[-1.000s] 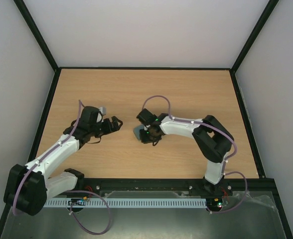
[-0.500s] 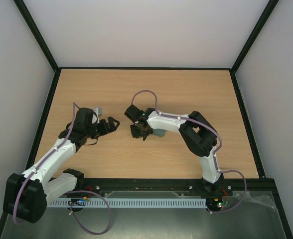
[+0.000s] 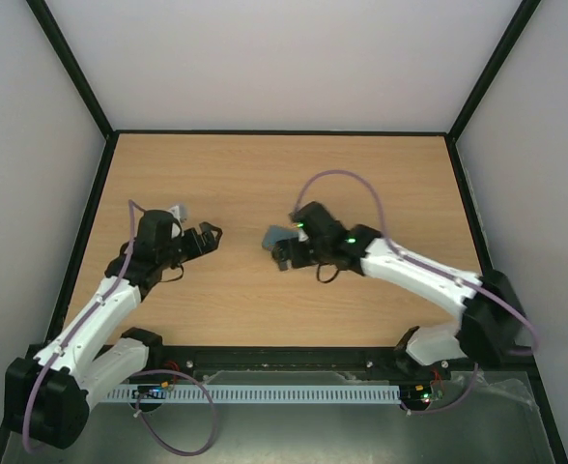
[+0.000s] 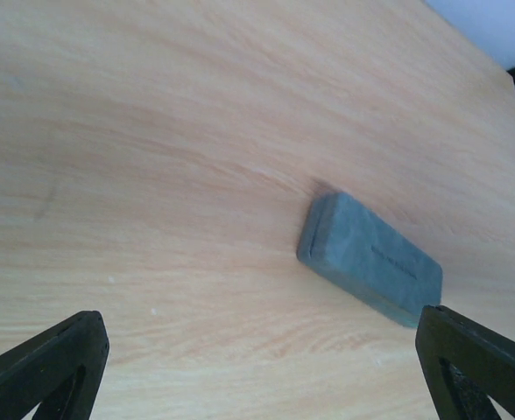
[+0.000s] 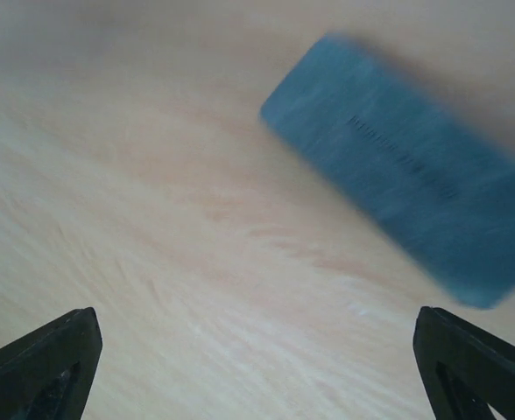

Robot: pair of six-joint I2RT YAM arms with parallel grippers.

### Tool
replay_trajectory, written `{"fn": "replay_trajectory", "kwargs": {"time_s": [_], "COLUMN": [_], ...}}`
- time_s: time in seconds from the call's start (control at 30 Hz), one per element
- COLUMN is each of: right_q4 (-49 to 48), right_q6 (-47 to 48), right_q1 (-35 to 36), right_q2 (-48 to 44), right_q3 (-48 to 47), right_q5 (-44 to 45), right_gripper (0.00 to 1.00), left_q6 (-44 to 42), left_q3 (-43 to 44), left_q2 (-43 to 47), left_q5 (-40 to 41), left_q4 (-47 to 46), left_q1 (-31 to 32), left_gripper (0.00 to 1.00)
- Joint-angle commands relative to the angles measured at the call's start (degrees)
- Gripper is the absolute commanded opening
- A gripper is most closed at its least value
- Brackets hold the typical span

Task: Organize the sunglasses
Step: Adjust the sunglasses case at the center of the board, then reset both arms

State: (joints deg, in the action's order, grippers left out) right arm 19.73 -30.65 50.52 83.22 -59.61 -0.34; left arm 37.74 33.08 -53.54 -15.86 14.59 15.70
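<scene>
The sunglasses show in none of the views. A closed grey-blue oblong case [image 3: 276, 235] lies flat near the middle of the table. In the left wrist view the case [image 4: 369, 260] is ahead and to the right. In the blurred right wrist view the case [image 5: 402, 166] is at the upper right. My right gripper [image 3: 282, 253] hovers just in front of it, open, with only bare wood between the jaws [image 5: 256, 350]. Off to the left of the case my left gripper [image 3: 209, 233] is open and holds nothing [image 4: 257, 350].
The wooden table [image 3: 381, 184] is bounded by a black rim and pale walls on three sides. Purple cables loop over both arms. A metal rail with the arm bases [image 3: 294, 391] runs along the near edge.
My right gripper has opened and let go of the case, which now lies a little farther back. The right arm's elbow swung out to the right. The left arm drew back slightly leftward.
</scene>
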Motion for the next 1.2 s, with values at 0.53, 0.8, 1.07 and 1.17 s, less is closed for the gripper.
{"fn": "replay_trajectory", "kwargs": {"time_s": [0.53, 0.8, 1.07, 1.17], "right_q4": [-43.98, -70.63, -77.31, -90.48], "right_q6": [11.21, 15.23, 14.2, 16.67], "right_q1": [-39.59, -43.25, -46.71, -46.67], "right_q2": [-22.45, -9.04, -2.34, 0.26], "right_q3": [36.03, 42.59, 42.29, 47.07], "right_q5": [35.23, 36.03, 32.21, 28.22], "right_gripper": [0.99, 0.99, 0.99, 0.99], "left_q6": [-27.08, -28.93, -32.47, -33.77], "left_q3": [-18.01, -20.72, -17.09, -16.02], "left_q2": [-1.43, -15.71, -25.23, -27.39], "left_q5": [31.26, 30.14, 26.61, 28.36], "left_q4": [-47.7, -65.24, -72.07, -73.83], "left_q1": [-6.37, -11.6, -12.72, -12.88], "left_gripper": [0.99, 0.99, 0.99, 0.99]}}
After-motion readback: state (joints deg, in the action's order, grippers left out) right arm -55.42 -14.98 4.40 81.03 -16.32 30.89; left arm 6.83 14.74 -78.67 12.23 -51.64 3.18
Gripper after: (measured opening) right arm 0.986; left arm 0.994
